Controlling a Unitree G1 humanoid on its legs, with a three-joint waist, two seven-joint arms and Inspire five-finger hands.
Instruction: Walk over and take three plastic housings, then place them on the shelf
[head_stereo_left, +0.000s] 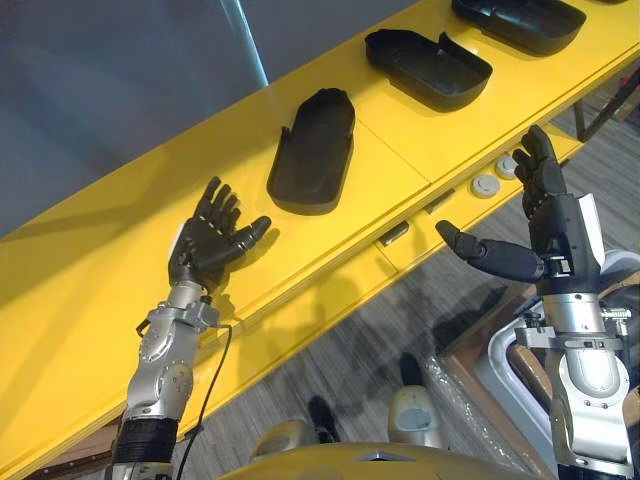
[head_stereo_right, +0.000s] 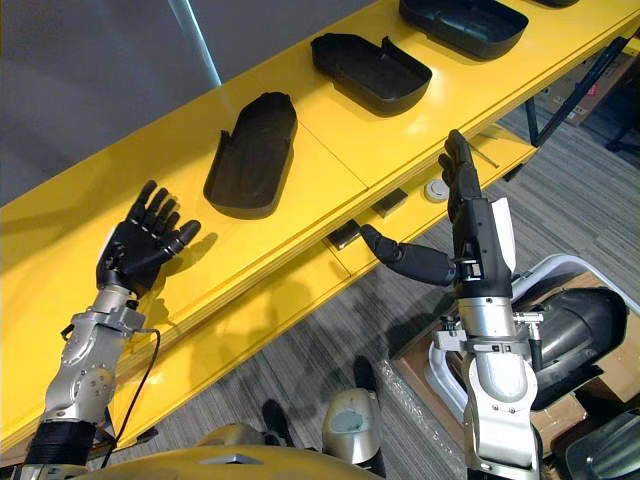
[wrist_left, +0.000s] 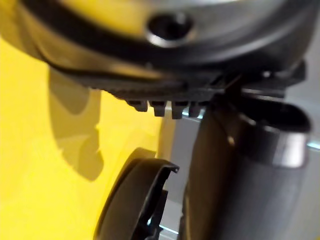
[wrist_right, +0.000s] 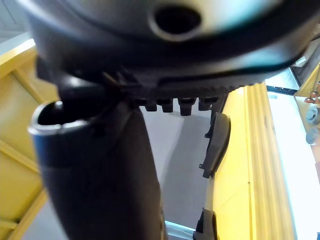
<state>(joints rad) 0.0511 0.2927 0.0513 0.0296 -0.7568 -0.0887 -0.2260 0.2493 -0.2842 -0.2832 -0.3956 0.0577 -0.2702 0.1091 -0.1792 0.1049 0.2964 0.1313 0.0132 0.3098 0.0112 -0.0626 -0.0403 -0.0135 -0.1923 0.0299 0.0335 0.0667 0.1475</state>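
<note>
While the left hand (head_stereo_left: 210, 240) hovers over the worktop (head_stereo_left: 100, 260), fingers spread and empty, the nearest housing (head_stereo_left: 315, 150) lies just ahead and to its right, long axis running away from the robot. The right hand (head_stereo_left: 550, 225), likewise spread, stands past the worktop's edge, farther off.

Black housings (head_stereo_left: 313, 150) on a bright yellow shelf (head_stereo_left: 90, 260) — behind it, a grey-blue wall (head_stereo_left: 110, 80) with one pale blue stripe. The floor (head_stereo_left: 380, 350) is grey with fine darker streaks. The left hand (head_stereo_left: 208, 240) and right hand (head_stereo_left: 550, 215) are black, on silver-grey arms.
</note>
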